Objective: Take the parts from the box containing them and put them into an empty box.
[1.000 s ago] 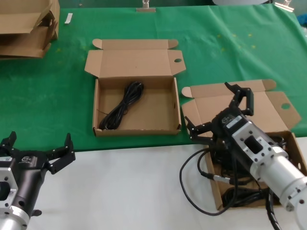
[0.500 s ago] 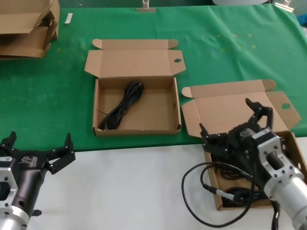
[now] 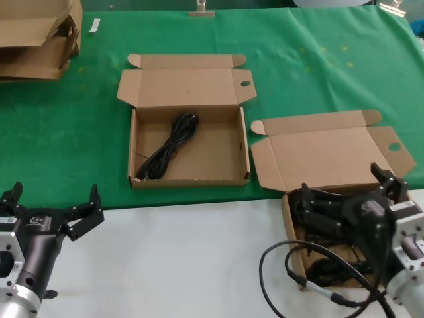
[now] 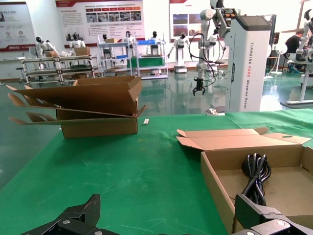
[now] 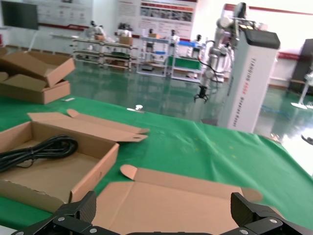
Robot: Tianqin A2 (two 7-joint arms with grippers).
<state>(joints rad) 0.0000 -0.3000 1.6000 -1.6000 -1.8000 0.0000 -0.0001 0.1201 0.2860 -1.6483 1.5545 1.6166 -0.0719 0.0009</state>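
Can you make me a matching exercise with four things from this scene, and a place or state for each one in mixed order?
Things:
1. left gripper
2. right gripper
3. box on the green cloth
4. stack of open cardboard boxes

Places or states:
A. far left corner of the table
B. open, over the near right box
C. holds one black cable
D. open, above the white surface

Pairs: 1-D, 2-B, 3-C, 4-A

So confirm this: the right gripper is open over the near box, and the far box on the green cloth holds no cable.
Wrong on the far box: the head view shows one black cable lying in it. The right gripper is indeed open over the near box.
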